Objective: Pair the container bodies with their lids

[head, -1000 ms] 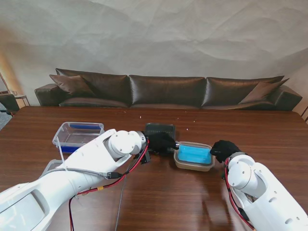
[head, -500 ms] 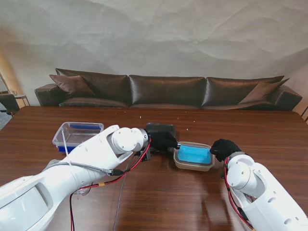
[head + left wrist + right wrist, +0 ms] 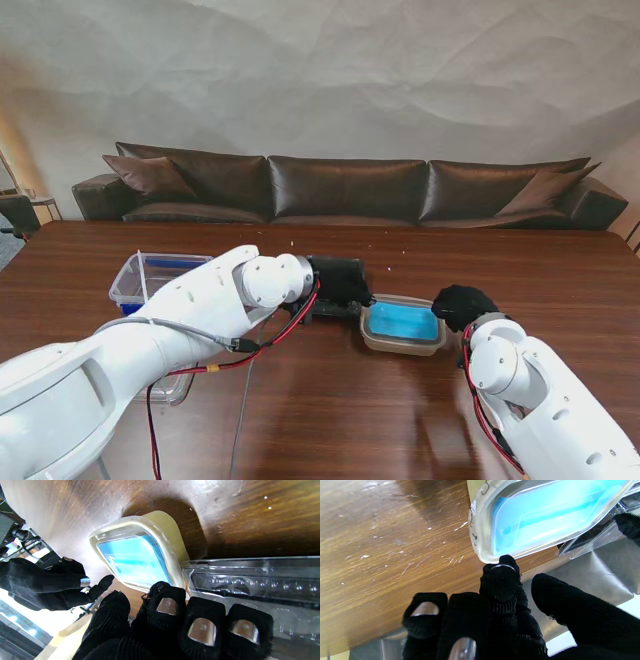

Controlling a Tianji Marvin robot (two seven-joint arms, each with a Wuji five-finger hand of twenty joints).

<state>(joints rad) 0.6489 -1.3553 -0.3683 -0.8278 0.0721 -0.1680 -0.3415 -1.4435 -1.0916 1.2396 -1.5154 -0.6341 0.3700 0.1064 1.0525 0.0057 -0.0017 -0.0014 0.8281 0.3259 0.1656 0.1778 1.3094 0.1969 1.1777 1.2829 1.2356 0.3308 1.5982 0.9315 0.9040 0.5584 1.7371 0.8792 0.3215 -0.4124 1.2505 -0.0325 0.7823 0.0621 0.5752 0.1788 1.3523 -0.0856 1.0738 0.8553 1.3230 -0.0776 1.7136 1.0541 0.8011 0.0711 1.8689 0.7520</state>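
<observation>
A tan container with a clear lid over a blue inside sits mid-table. Just to its left stands a black tray under a clear ribbed lid. My left hand hovers over that tray, fingers stretched flat over the clear lid with their tips by the tan container's corner. My right hand is at the tan container's right end; one fingertip touches its rim, the thumb held apart. Neither hand grips anything.
A clear box with a blue piece inside stands at the left of the table. A clear plastic piece shows under my left forearm. A dark sofa runs beyond the far table edge.
My left hand has turned and closed a little over the black tray, the forearm swinging up with it. My right hand has edged slightly toward the tan container.
</observation>
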